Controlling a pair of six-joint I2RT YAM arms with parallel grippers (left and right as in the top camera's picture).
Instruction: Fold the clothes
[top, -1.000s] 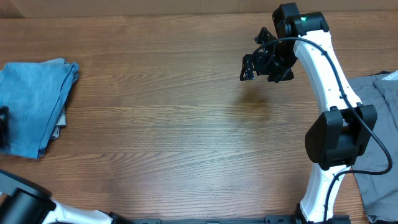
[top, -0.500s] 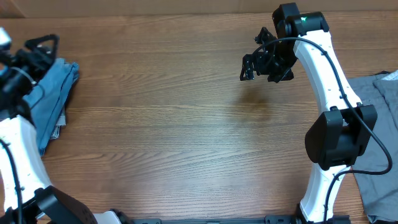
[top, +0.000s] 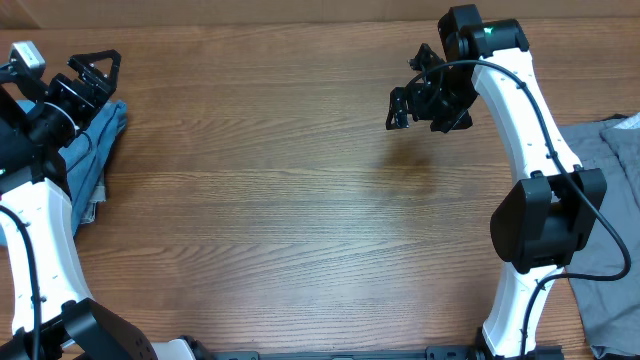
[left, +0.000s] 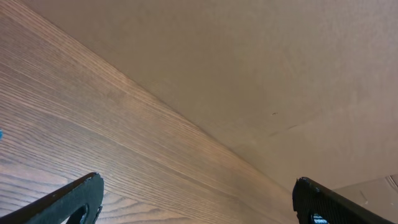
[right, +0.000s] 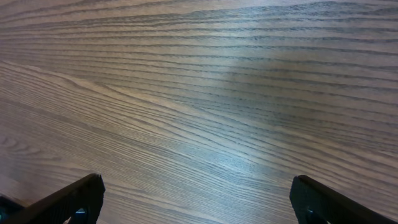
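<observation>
The clothes show as a folded stack of light-blue denim jeans (top: 92, 150) at the table's far left, partly covered by my left arm. My left gripper (top: 98, 66) hovers over the stack's far corner, open and holding nothing. In the left wrist view the left gripper (left: 199, 200) frames only bare wood and a tan wall. My right gripper (top: 403, 92) hangs open above the wood at the back right, far from the jeans. The right wrist view has the right gripper (right: 196, 199) spread wide over bare tabletop.
Grey trousers (top: 622, 150) lie heaped at the table's right edge, behind my right arm's base (top: 545, 230). The wooden table (top: 290, 200) runs between the two arms. A tan wall (left: 261, 74) borders its far side.
My left arm has swung up from the bottom-left corner to the far end of the folded jeans, and its jaws have opened. The right arm has not moved.
</observation>
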